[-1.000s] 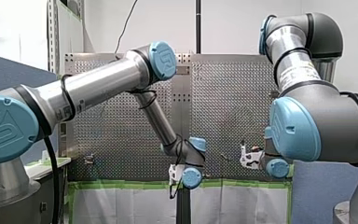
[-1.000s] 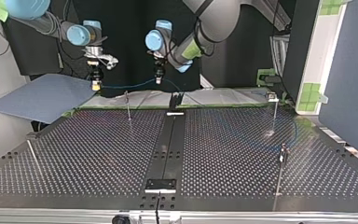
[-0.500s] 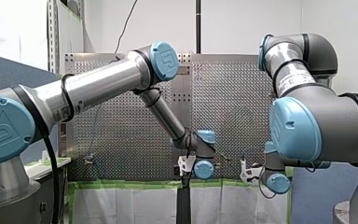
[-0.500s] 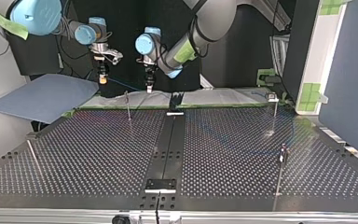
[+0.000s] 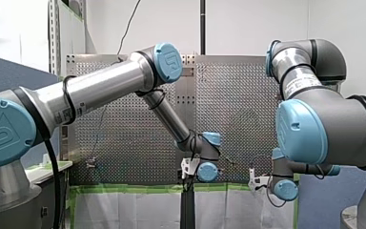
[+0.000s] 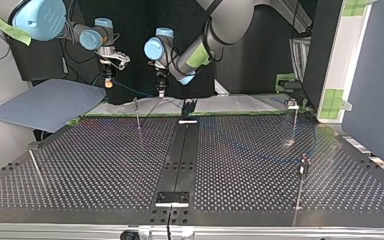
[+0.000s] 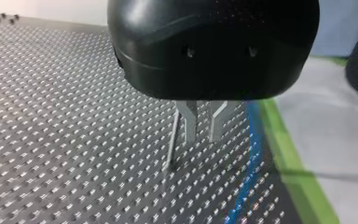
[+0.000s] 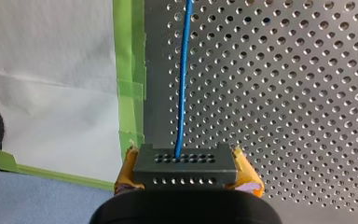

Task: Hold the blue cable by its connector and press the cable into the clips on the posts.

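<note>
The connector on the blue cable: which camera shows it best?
The right wrist view: the connector sits large and close, clamped in the right hand with the cable leading away. The top view shows only a speck, the front view nothing I can tell, the left wrist view a blue streak.

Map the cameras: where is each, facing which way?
Front: behind the arms, facing over the perforated table; my left arm, my right arm.
Top: across the table, facing the arms; left gripper, right gripper, blue cable.
Left wrist: along the open left gripper, toward a post.
Right wrist: along the right gripper, shut on the connector.
Top and right wrist share the blue cable.
</note>
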{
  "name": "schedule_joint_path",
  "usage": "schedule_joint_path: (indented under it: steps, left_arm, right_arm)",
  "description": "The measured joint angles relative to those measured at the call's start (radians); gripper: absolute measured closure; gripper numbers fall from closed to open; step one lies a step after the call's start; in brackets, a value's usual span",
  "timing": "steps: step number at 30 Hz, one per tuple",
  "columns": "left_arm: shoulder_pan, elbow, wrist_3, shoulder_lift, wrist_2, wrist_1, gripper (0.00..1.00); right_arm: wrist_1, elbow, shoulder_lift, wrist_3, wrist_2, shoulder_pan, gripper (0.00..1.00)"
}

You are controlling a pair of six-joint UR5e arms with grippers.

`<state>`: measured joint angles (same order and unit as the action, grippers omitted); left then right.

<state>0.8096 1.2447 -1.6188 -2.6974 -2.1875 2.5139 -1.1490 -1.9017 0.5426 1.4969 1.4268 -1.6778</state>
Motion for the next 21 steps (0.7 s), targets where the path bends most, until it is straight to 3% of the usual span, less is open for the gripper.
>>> schedule_joint_path:
  steps: [13, 19, 20, 21]
  left_arm:
    - [-0.024, 0.008, -0.022, -0.001, 0.122, 0.123, 0.67]
    - [-0.037, 0.012, -0.026, -0.019, 0.149, 0.166, 0.67]
    - [-0.038, 0.013, -0.027, -0.021, 0.150, 0.168, 0.41]
    - [-0.038, 0.012, -0.027, -0.022, 0.151, 0.169, 0.41]
  right_arm:
    - [0.014, 0.010, 0.000, 0.001, 0.003, -0.006, 1.00]
    - [0.018, 0.014, 0.000, 0.002, 0.003, -0.008, 1.00]
    - [0.018, 0.015, 0.000, 0.002, 0.003, -0.008, 1.00]
    - [0.018, 0.014, -0.001, 0.002, 0.003, -0.009, 1.00]
